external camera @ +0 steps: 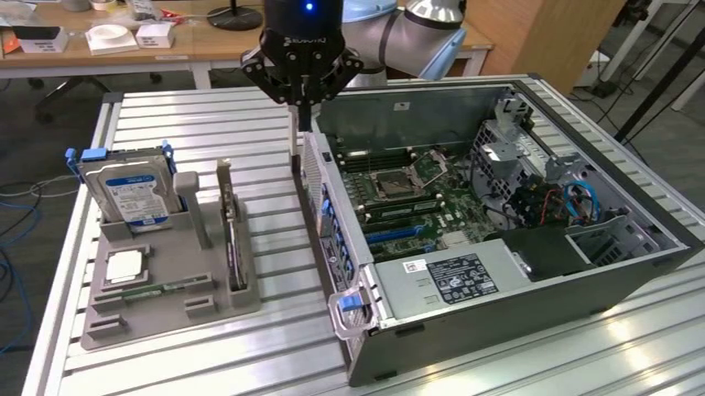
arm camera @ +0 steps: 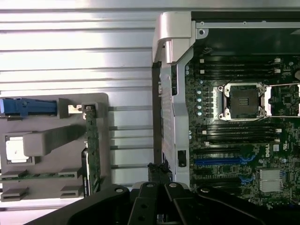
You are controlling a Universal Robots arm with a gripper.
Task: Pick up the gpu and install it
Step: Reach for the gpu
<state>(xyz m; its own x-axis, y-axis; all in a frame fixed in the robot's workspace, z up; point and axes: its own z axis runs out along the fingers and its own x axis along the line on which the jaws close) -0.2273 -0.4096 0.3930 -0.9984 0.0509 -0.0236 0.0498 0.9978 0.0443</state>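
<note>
Nearest the onlooker, a grey holder (external camera: 165, 318) sits on the slatted bench (external camera: 220, 124). The gpu (external camera: 233, 239) stands on its long edge in a slot along the holder's side that faces the computer case (external camera: 496, 297). In the wrist view the gpu (arm camera: 92, 145) shows as a narrow green strip, top edge free. A hard drive (external camera: 132, 194) stands upright toward the holder's far end, well apart from the card.

Handling, as a judgement: the card looks light, stiff and thin, and it is probably fragile. Its faces carry components, so the pads should not bear hard on them. The exposed upper edge is the only accessible hold, best taken near the middle so the card lifts level out of its slot. Bare board is likely slippery, so a firm but moderate pinch is advised. The far end carries the metal bracket.

Beside the holder, the open case lies on its side with the motherboard (external camera: 408, 190) exposed.

Farthest back, the claw (external camera: 299, 115) hangs over the bench by the case's far corner, well apart from the gpu. The claw (arm camera: 158, 185) is fully closed, fingers together, and holds nothing.
</note>
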